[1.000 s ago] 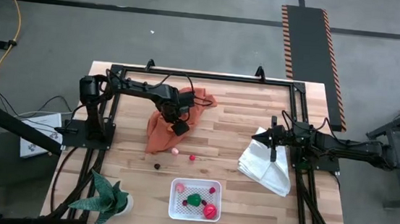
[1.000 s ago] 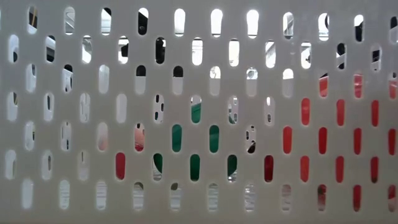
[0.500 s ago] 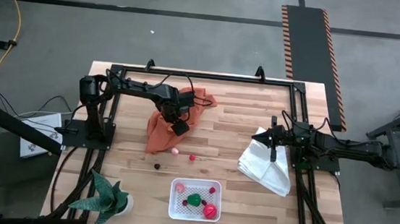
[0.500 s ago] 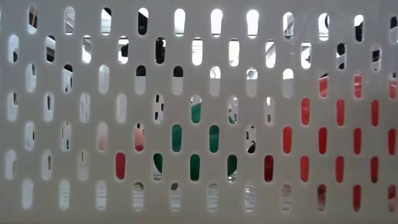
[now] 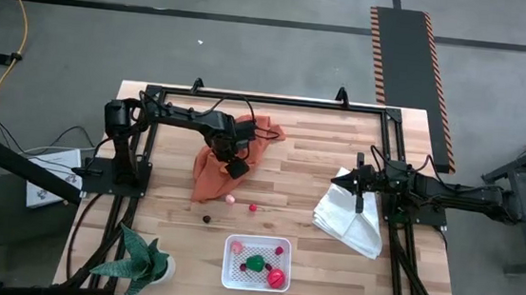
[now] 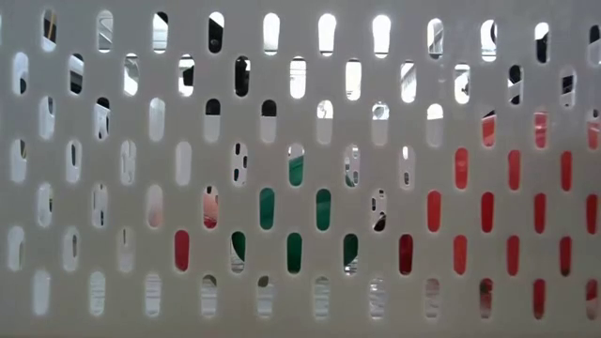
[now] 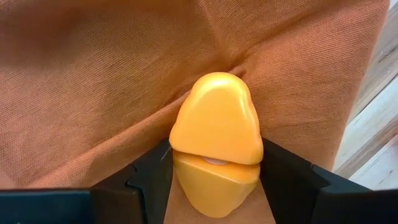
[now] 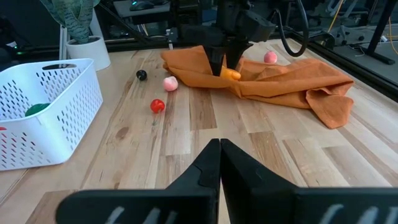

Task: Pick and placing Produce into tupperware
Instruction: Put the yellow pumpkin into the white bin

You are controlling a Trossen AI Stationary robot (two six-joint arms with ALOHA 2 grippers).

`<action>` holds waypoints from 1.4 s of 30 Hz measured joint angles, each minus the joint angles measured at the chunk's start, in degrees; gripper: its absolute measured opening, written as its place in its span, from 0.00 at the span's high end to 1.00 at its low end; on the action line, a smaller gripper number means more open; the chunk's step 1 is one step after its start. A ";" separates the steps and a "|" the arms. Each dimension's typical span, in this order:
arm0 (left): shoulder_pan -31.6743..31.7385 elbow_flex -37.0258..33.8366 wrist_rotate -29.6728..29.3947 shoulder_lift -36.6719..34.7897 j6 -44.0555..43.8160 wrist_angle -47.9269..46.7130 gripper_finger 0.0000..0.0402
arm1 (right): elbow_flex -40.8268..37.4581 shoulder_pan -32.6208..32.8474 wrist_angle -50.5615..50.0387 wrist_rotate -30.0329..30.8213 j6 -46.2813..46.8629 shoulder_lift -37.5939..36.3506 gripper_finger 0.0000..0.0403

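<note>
The left end effector [image 5: 236, 167] grips a yellow-orange toy piece [image 7: 216, 140] between part-open fingers, right over the orange cloth [image 5: 211, 176]. My advice: lift it straight off the cloth so no fold snags, then carry it to the tupperware [image 5: 256, 262], which sits well apart from the cloth on the counter [image 5: 321, 138]. The right end effector [image 5: 359, 202], fully closed, waits over the white cloth [image 5: 350, 220]. No readable writing shows.
</note>
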 joint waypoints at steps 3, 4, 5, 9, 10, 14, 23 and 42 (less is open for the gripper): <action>0.04 0.00 0.41 0.00 -0.42 -0.16 0.50 | -0.01 0.00 0.00 0.00 0.00 0.00 1.00; 0.04 0.00 0.53 0.00 -0.42 -0.18 0.50 | 0.00 -0.01 -0.02 0.01 0.00 0.00 1.00; 0.04 0.00 0.64 0.00 -0.44 -0.21 0.50 | -0.01 0.00 -0.02 0.00 0.01 0.00 1.00; 0.04 0.00 0.87 0.00 -0.46 -0.29 0.50 | -0.01 0.01 0.00 0.01 0.00 0.00 1.00; 0.04 0.00 0.87 -0.07 -0.46 -0.29 0.50 | 0.01 -0.01 0.00 -0.01 0.00 0.02 1.00; 0.04 0.11 0.85 -0.63 -0.48 -0.44 0.52 | 0.01 -0.01 0.00 0.01 0.00 0.00 1.00; 0.04 4.12 -1.47 -0.59 0.64 -4.90 0.52 | -0.01 0.00 -0.01 0.01 0.00 0.02 1.00; 0.04 11.31 -2.43 -0.61 2.94 -14.14 0.51 | -0.01 -0.01 0.00 0.01 0.00 0.02 1.00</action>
